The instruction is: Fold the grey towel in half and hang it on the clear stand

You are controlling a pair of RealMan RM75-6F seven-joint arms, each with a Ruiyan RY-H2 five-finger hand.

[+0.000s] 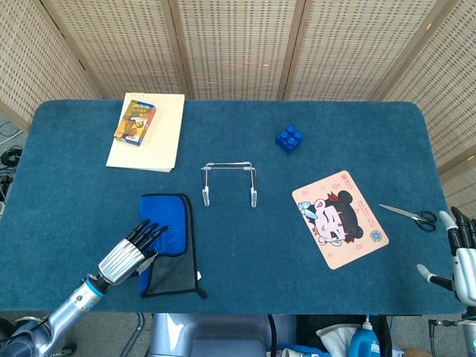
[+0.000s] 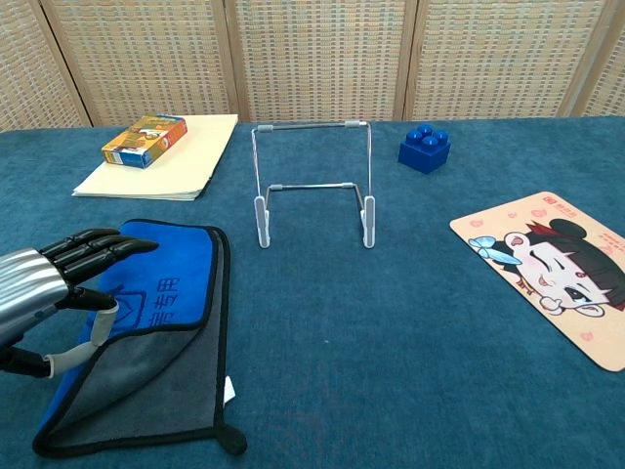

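— Two hands show, both at the bottom of the frame. What is the left hand [image 2: 54,278] doing?

— It sits at the lower left over the towel's [image 2: 166,332] left edge, fingers stretched out side by side and thumb [image 2: 96,311] hanging down onto the cloth. It is closing on the towel's edge.

— And the right hand [image 1: 461,253]?

— Only the head view catches it, at the lower right corner off the table's [image 1: 245,297] edge. Fingers point up, thumb out to the side, nothing in it: released.

— Where does the towel lie?

— Flat at the lower left, its grey side folded partway over the blue, black trim round the rim.

— Further up?

— The stand [image 2: 312,186] is upright in the middle, just right of the towel's top and apart from it. A cartoon mat [image 2: 552,269] lies to the right, with scissors [image 1: 407,215] beyond it near the right edge.

— And at the back?

— A blue brick [image 2: 424,149] upper right of the stand; at the upper left, a small box [image 2: 145,141] resting on a cream folder [image 2: 181,166].
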